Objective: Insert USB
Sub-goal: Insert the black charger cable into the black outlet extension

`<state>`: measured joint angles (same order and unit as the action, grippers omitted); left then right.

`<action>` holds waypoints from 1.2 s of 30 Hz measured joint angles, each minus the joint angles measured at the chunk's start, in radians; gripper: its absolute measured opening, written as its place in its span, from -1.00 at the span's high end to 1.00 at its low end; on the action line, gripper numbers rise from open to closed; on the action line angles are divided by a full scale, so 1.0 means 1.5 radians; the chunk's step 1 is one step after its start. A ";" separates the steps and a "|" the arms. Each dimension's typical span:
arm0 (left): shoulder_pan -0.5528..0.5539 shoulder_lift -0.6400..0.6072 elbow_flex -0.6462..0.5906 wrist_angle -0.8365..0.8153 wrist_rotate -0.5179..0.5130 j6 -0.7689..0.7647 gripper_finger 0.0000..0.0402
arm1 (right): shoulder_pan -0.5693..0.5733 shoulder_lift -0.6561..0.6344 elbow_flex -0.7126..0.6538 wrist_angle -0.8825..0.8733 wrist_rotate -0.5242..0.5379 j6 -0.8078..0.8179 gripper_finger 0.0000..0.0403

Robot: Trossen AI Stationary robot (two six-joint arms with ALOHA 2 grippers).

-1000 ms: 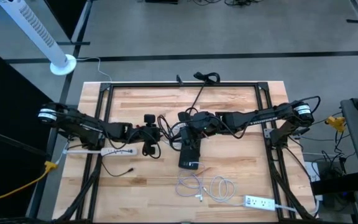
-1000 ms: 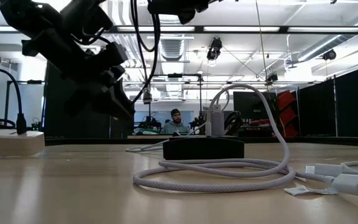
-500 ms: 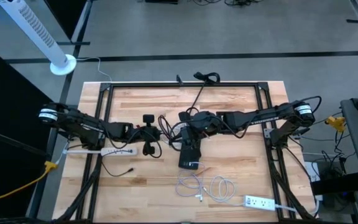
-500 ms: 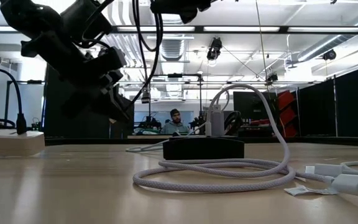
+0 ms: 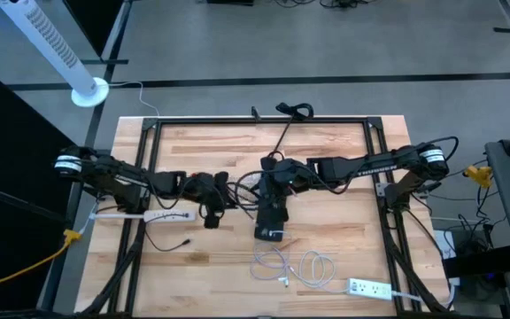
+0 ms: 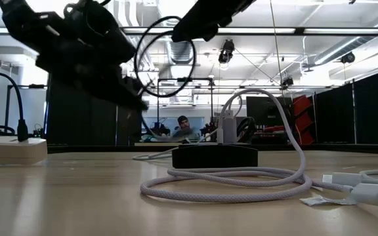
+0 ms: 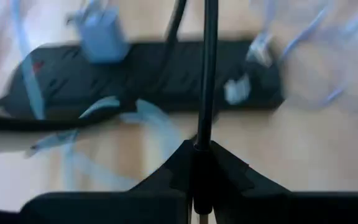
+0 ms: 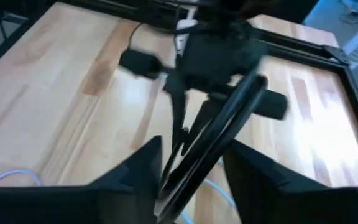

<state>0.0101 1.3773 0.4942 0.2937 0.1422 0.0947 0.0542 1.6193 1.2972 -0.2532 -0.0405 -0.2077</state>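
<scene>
A wooden table (image 5: 326, 257) is spanned by both arms, which meet near its middle. A black power strip (image 5: 270, 220) with a white charger (image 6: 226, 128) plugged in is seen just beside and below the right gripper (image 5: 271, 182). A black cable (image 8: 210, 158) is clamped between the right gripper's fingers. The left gripper (image 5: 222, 189) is held close by, a thin black cable running between its fingers; whether it is gripped cannot be told. White cables (image 5: 295, 266) lie beyond the strip.
</scene>
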 joint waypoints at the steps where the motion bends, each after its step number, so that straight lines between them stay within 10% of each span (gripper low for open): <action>1: 0.015 0.000 -0.010 0.040 0.049 -0.022 0.90 | 0.002 0.000 -0.002 0.001 -0.013 -0.003 0.12; 8: 0.116 -0.001 -0.060 0.238 0.317 -0.160 0.90 | 0.028 0.000 -0.006 -0.003 -0.043 -0.003 -0.10; 19: 0.121 0.000 -0.074 0.429 0.447 -0.277 0.90 | 0.044 0.045 -0.047 0.200 -0.066 -0.015 -0.01; 36: 0.089 0.001 -0.078 0.442 0.512 -0.264 0.90 | 0.036 0.142 -0.027 0.429 -0.119 -0.027 0.01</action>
<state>0.1430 1.3785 0.3779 0.9567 0.9096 -0.3007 0.1085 1.8325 1.2571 0.3903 -0.2190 -0.2486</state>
